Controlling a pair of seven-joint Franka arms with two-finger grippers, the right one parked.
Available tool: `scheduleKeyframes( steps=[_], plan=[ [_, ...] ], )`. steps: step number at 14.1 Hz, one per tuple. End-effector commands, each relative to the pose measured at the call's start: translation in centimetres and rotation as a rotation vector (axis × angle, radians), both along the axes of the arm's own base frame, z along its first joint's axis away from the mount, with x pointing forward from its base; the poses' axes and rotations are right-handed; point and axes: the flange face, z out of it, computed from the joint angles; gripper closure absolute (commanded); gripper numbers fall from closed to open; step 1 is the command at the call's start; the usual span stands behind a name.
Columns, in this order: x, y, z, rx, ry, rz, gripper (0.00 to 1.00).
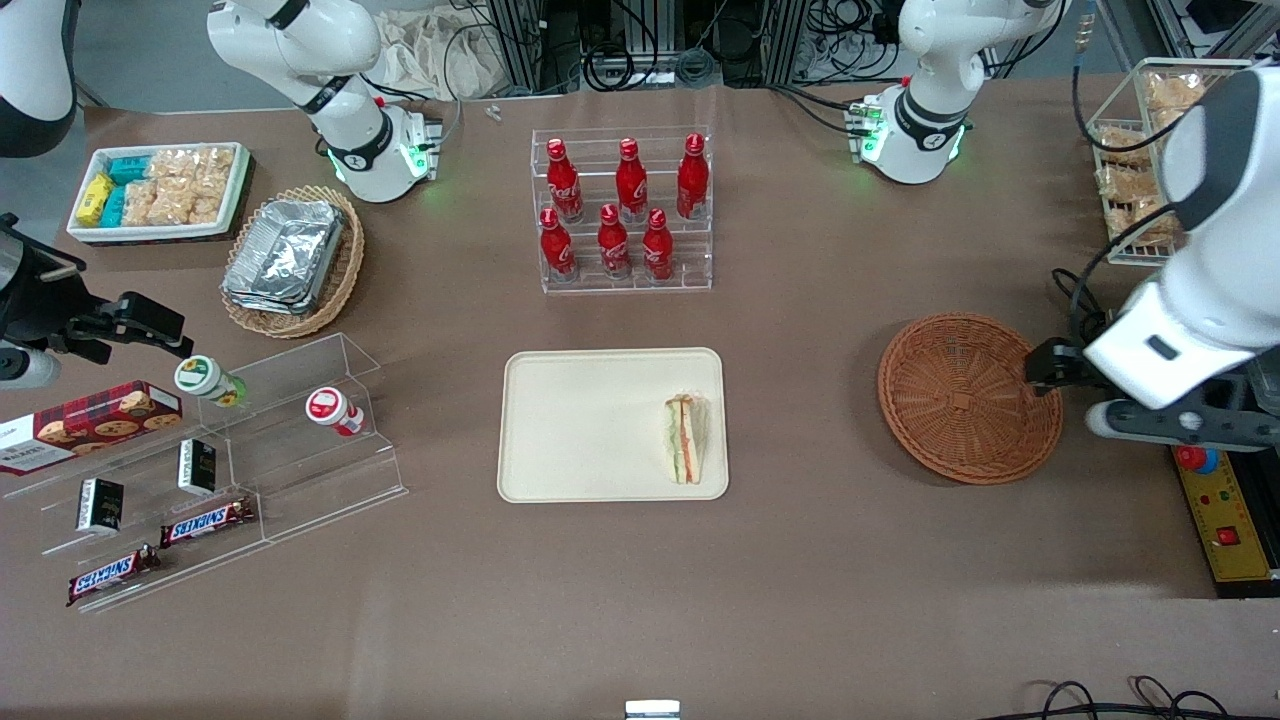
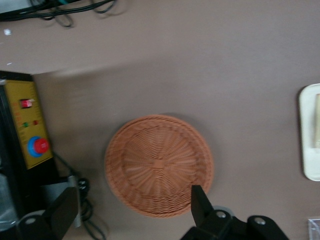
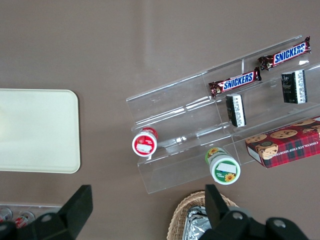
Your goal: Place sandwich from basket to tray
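Sandwich [image 1: 685, 440] placement looks already done: the wedge is seen lying on the tray [image 1: 560, 420], in the lower right part of that tray, close to its rim and with its cut edge of green and orange-red filling showing. The tray sits at the middle of the front view. The basket [image 1: 968, 396] is seen at the right of that frame, empty, with nothing but bare weave inside, and well apart from the tray.

The hand [image 2: 135, 215] is shown in the wrist view held above the counter [image 1: 800, 600] over the basket's edge, its two fingers [image 2: 199, 205] spread wide with nothing between them. In the front view the arm is seen at the right edge of the frame, just beside the basket.

Little is judged to be left of the task, so the risks lie in the withdrawal. If the arm were lowered while being drawn away, the light basket could be clipped on its rim and pushed across the counter. A cable is seen looping near the arm in the front view, and the yellow control box [image 1: 1225, 520] with its red button lies near the basket at the lower right; either could be snagged or struck by a careless sweep. The sandwich rests near the tray's low rim, so any knock to the tray might slide it off onto the counter. A straight lift before any sideways travel is judged the safer course.
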Motion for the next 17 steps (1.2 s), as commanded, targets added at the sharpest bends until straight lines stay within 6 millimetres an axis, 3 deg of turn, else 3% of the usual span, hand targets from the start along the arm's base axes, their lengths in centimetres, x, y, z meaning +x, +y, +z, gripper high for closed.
scheduleKeyframes(
  steps=[1,4,7,17],
  plan=[
    [-1.2,3.1,1.2,-0.007,0.006,0.042,0.00],
    [-1.2,3.3,1.5,-0.003,-0.001,0.050,0.00],
    [-1.5,4.8,1.9,-0.003,-0.002,0.069,0.00],
    [-1.4,6.0,1.1,-0.058,0.023,0.115,0.00]
  ],
)
